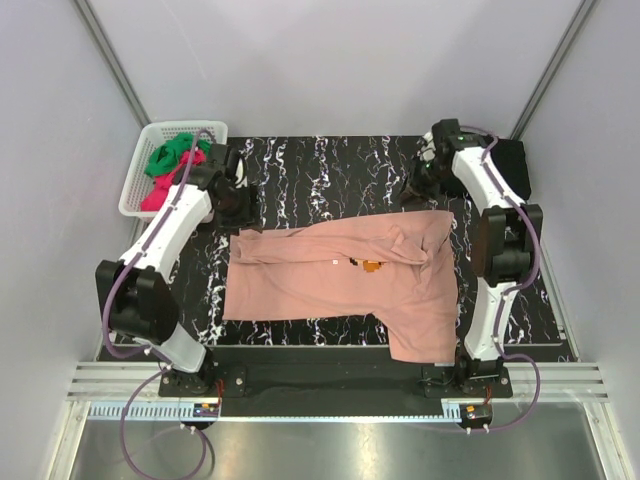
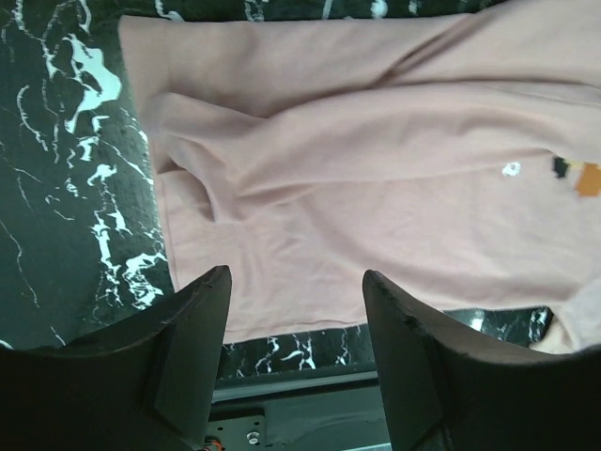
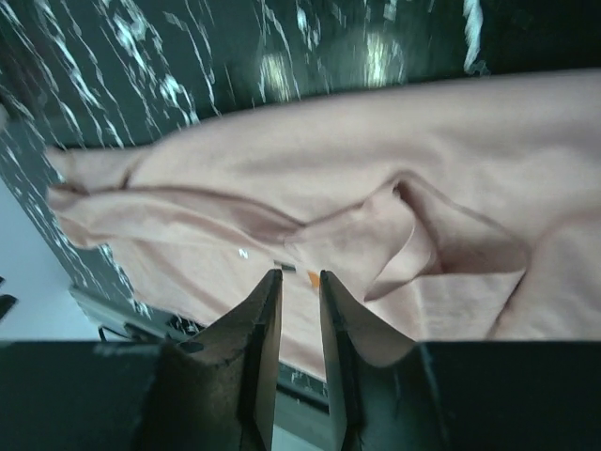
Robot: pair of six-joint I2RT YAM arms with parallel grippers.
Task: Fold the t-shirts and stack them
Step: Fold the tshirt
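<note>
A salmon-pink t-shirt (image 1: 330,285) lies spread across the black marble table (image 1: 330,165). Its top right part is folded over and one flap hangs toward the near right. A small pixel figure (image 1: 370,265) shows on its chest. My left gripper (image 1: 236,197) hovers over the shirt's far left corner. In the left wrist view its fingers (image 2: 192,329) stand wide apart above the shirt (image 2: 357,160) with nothing between them. My right gripper (image 1: 420,188) hangs over the far right corner. Its jaws stand a narrow gap apart (image 3: 300,274) above the creased cloth (image 3: 376,169), holding nothing.
A white basket (image 1: 135,190) at the back left holds green (image 1: 172,153) and magenta-red (image 1: 160,188) t-shirts. A black bundle (image 1: 512,165) sits at the back right beside the right arm. Grey walls enclose the table on three sides.
</note>
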